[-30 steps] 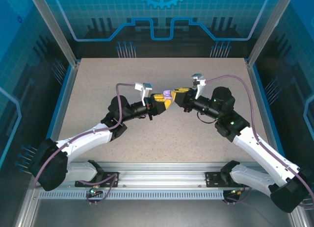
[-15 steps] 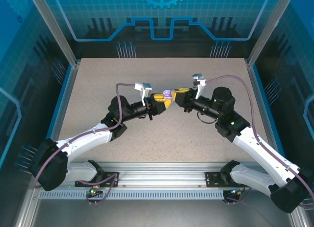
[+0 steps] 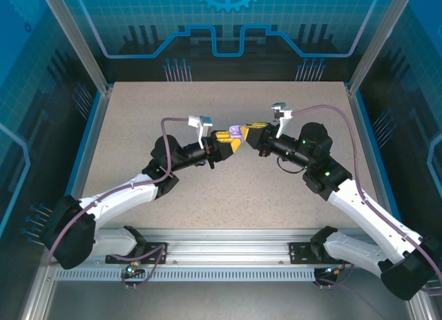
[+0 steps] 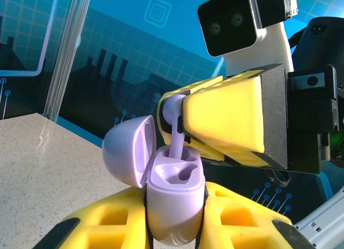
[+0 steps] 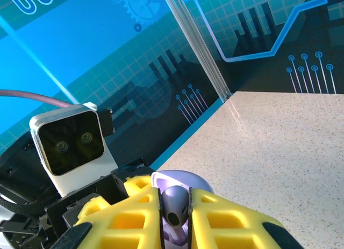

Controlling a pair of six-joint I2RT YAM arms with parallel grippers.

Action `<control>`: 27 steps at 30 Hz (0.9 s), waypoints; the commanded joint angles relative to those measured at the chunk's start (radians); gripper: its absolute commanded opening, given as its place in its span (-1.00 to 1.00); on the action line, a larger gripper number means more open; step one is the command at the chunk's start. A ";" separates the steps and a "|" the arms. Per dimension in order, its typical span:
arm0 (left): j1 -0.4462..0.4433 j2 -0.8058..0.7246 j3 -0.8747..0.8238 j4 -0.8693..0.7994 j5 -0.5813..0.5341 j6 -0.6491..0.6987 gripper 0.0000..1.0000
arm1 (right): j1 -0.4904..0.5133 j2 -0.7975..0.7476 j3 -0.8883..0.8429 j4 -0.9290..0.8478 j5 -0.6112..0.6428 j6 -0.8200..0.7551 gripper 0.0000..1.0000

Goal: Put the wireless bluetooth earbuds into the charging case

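My left gripper (image 4: 174, 227) is shut on a lavender charging case (image 4: 174, 200), held upright above the middle of the table with its lid (image 4: 124, 149) swung open to the left. My right gripper (image 5: 174, 219) is shut on a lavender earbud (image 5: 174, 206). In the left wrist view the earbud (image 4: 176, 128) hangs from the right gripper's yellow fingers (image 4: 226, 117) with its stem tip down inside the case's far slot. The near slot is empty. From above, the two grippers meet tip to tip around the case (image 3: 237, 133).
Both arms reach toward the centre of the speckled beige table (image 3: 228, 189). Blue walls and metal posts (image 3: 93, 54) ring the table. Each gripper's white wrist camera (image 4: 242, 20) faces the other at close range.
The right gripper has stayed nearly still at the case with the earbud. The left arm holds the case nearly still.
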 commanded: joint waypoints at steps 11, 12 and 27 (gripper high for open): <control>-0.020 0.019 0.018 0.021 -0.022 0.075 -1.00 | 0.015 -0.022 0.009 0.023 -0.019 0.016 -0.66; -0.020 0.018 0.020 0.016 -0.023 0.077 -1.00 | 0.014 -0.022 0.012 0.020 -0.022 0.013 -0.66; -0.020 -0.005 0.022 0.020 -0.035 0.083 -1.00 | 0.018 -0.016 0.006 -0.008 -0.028 -0.001 -0.64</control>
